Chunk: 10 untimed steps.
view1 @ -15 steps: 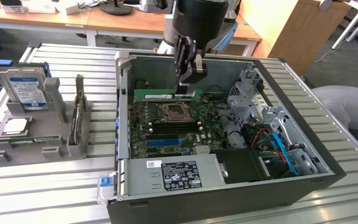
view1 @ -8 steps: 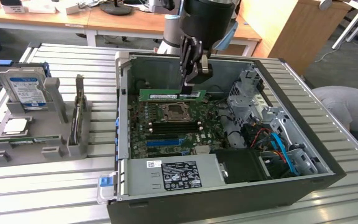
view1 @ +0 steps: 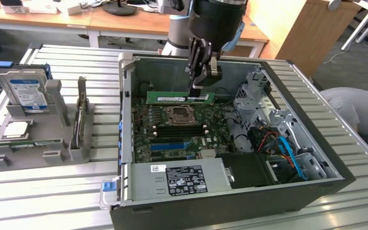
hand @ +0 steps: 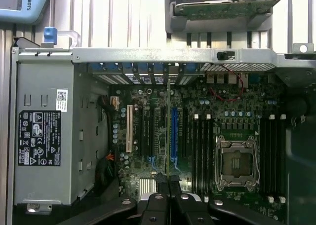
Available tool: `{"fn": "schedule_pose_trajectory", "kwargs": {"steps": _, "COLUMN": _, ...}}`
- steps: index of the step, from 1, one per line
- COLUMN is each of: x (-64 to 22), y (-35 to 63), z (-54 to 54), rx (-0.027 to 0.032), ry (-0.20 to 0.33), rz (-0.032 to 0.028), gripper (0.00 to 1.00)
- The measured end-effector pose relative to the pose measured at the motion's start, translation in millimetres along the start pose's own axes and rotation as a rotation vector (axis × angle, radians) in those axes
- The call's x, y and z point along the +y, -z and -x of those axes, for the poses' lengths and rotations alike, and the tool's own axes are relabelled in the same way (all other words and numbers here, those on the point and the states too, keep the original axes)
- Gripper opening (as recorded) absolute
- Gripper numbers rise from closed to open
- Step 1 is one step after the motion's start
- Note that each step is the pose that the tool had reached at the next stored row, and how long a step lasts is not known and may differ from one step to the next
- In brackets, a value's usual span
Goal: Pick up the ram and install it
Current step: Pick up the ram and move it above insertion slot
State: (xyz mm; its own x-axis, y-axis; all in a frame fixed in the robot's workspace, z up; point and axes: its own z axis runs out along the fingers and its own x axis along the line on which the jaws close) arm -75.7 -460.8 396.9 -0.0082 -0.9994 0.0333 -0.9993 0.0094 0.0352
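Exterior view, upper centre: the gripper (view1: pixel 200 92) has its fingers clamped on the top edge of the ram (view1: pixel 171 98), toward the stick's right-hand end, so most of the green board extends from the fingers toward the frame's left. The ram hangs on edge inside the open computer case (view1: pixel 337 163), stickered face to the camera and long axis running left to right. It sits just above the processor socket (view1: pixel 182 114) in the picture, parallel to the dark memory slots (view1: pixel 178 128) on the motherboard (view1: pixel 147 143).
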Motion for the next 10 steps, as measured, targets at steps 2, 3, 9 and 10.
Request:
{"fn": "schedule_pose_trajectory", "kwargs": {"steps": 2, "x": 0.0, "y": 0.0, "z": 0.0, "rx": -0.0012, "ry": 0.0, "rz": -0.0002, "gripper": 0.12}}
{"fn": "schedule_pose_trajectory", "kwargs": {"steps": 3, "x": -0.1, "y": -0.1, "z": 0.1, "rx": -0.0066, "ry": 0.0, "rz": -0.0016, "gripper": 0.12}}
{"fn": "schedule_pose_trajectory", "kwargs": {"steps": 9, "x": -0.1, "y": 0.0, "z": 0.0, "rx": -0.0465, "ry": 0.001, "rz": -0.0091, "gripper": 0.12}}
{"fn": "schedule_pose_trajectory", "kwargs": {"steps": 10, "x": 0.0, "y": 0.0, "z": 0.0, "rx": -0.0535, "ry": 0.001, "rz": -0.01, "gripper": 0.12}}
